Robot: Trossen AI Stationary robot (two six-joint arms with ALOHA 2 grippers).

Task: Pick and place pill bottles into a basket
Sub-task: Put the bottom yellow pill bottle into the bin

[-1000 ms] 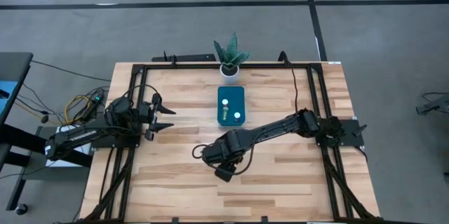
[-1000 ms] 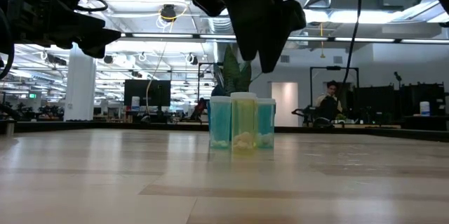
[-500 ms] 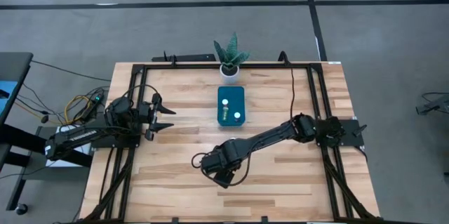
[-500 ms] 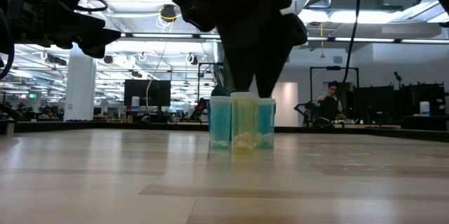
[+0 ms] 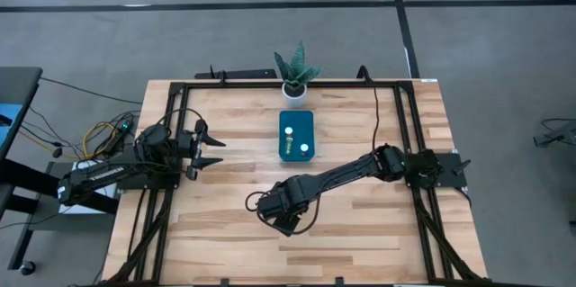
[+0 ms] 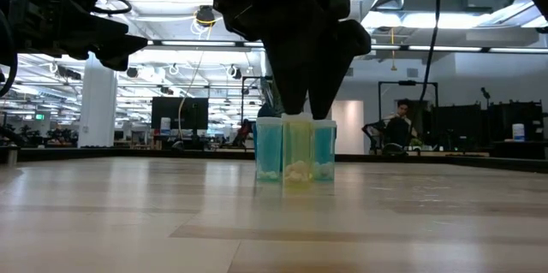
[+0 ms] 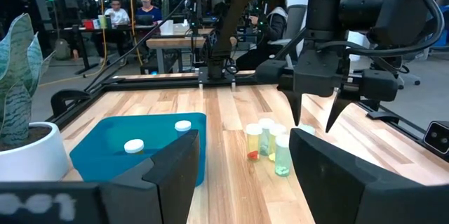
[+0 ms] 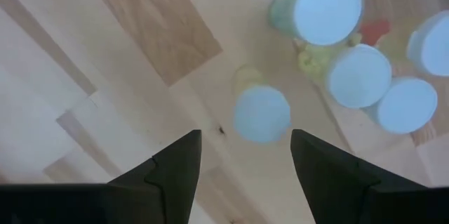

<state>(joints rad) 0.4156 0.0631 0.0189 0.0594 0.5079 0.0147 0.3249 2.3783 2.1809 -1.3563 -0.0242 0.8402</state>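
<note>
Item: right gripper [image 8: 242, 155], lower centre of the high view, hanging point-down over a cluster of upright pill bottles [image 7: 270, 143] on the bare table [image 5: 387, 224]; fingers parted wide, nothing between them. Item: nearest bottle [image 8: 261, 114], round pale cap facing up at the wrist camera, sitting directly ahead of the gap between the two fingers and a little apart from its neighbours; long axis vertical, in line with the gripper's line of approach, so a straight descent looks like all the coming grasp needs. Item: remaining bottles, four caps grouped close together at the upper right of the right wrist view; in the low view, translucent teal and yellow bodies stand just under the fingertips. Item: basket [image 5: 295, 125], teal, centre of the high view below the potted plant [image 5: 295, 73], two white-capped bottles [image 5: 304, 149] already standing inside. Item: left gripper [image 5: 209, 150], parked at centre left, fingers spread, empty, well apart from the cluster; the right arm is plainly nearer.
</note>
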